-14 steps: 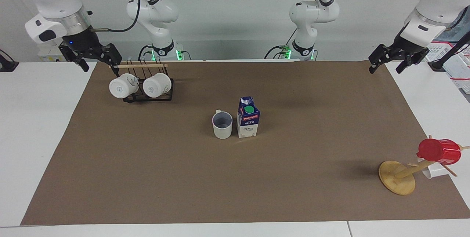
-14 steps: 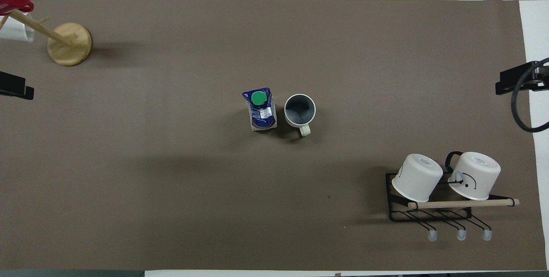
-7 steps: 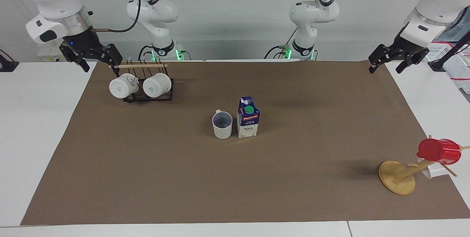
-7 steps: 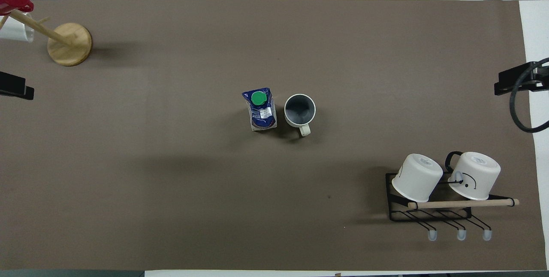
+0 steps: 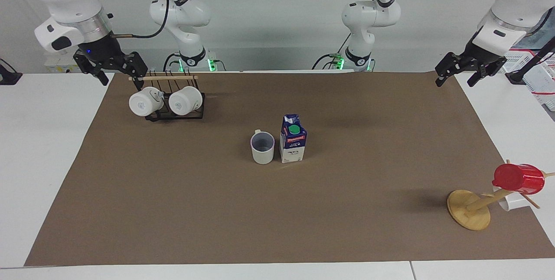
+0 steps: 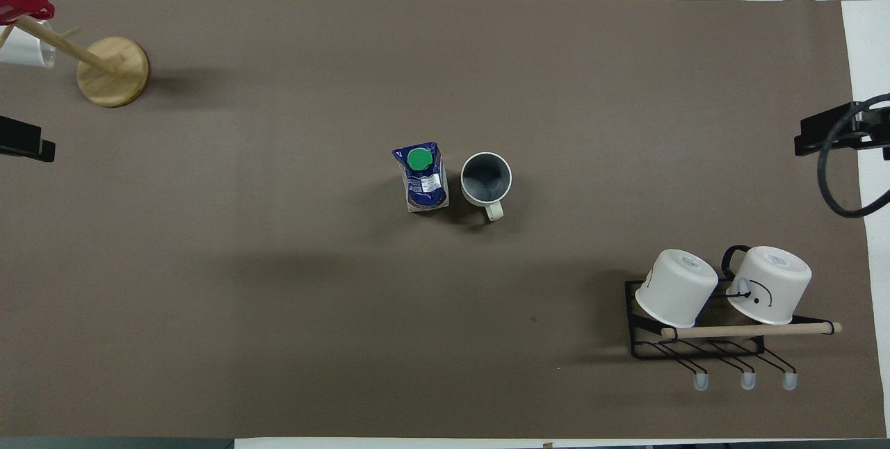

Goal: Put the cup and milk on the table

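We had our right gripper point(image 5: 118, 71) released over the mug rack point(image 5: 174, 100). The cup point(image 5: 262, 147) and milk point(image 5: 293, 138) stood upright mid-table point(image 5: 173, 210), just apart (placement looked done). Our left gripper point(image 5: 460, 73) hung released; a careless sweep might topple either.

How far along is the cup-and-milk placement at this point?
It looks done: the cup and the milk carton stand upright side by side on the brown paper of the table. Nothing is in hand; the left end effector and the right end effector hang open and empty at the table's ends. Nothing visibly remains.
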### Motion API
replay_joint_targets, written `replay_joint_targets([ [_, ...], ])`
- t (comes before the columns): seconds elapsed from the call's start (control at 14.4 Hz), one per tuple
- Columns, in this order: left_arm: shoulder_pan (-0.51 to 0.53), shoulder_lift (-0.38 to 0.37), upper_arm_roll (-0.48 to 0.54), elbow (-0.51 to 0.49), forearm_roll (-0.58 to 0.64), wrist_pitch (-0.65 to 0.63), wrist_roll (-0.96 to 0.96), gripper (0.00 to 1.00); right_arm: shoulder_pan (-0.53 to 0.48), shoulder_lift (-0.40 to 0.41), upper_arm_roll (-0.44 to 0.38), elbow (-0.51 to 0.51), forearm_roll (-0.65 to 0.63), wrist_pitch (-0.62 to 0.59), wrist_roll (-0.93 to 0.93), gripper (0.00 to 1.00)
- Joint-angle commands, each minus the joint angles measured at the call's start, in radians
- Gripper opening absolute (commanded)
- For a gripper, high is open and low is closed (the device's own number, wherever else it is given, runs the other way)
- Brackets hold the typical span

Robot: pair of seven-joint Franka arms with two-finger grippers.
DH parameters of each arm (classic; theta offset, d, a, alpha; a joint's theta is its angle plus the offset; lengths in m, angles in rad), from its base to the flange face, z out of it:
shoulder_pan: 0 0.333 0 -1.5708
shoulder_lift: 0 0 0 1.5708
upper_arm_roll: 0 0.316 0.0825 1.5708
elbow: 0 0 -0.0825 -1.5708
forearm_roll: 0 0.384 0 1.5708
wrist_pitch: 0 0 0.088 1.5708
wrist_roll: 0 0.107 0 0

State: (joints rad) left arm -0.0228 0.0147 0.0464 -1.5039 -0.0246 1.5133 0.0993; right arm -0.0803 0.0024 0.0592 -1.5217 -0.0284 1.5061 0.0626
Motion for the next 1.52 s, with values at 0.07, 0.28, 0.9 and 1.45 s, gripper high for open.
replay_joint_targets([
  [0.07,-0.003,-0.004,0.006,-0.004,-0.014,-0.013,0.010,1.00,-0.007,-0.028,0.008,-0.038,-0.018,0.002,-0.010,1.00],
  [0.28,-0.003,-0.004,0.006,-0.004,-0.014,-0.013,0.010,1.00,-0.006,-0.028,0.008,-0.037,-0.018,0.003,-0.012,1.00],
  [0.9,-0.003,-0.004,0.006,-0.004,-0.014,-0.013,0.010,1.00,-0.004,-0.019,0.007,-0.025,-0.016,0.008,-0.015,1.00],
  [1.45,-0.003,-0.004,0.006,-0.004,-0.014,-0.013,0.010,1.00,0.100,-0.024,-0.090,-0.028,-0.016,-0.001,-0.007,1.00],
])
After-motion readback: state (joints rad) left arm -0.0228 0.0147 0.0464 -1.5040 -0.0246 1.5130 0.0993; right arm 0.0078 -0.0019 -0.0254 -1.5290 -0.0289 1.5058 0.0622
